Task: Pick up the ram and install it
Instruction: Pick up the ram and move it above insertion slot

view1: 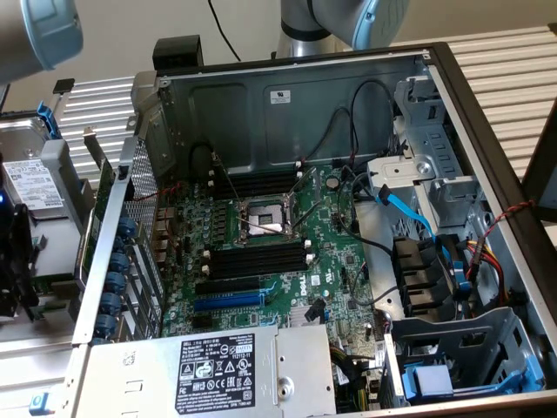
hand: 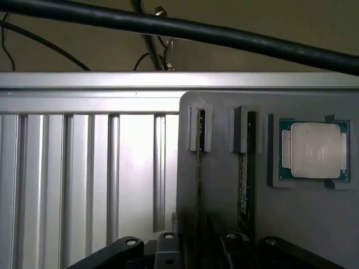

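Claw partly open, straddling ram, grey holder

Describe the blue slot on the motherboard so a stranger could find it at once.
Look into the open computer case at the green motherboard. Between the black memory slots beside the processor socket and the grey power supply lies the blue expansion slot. It alone is blue; the slots beside it are black.
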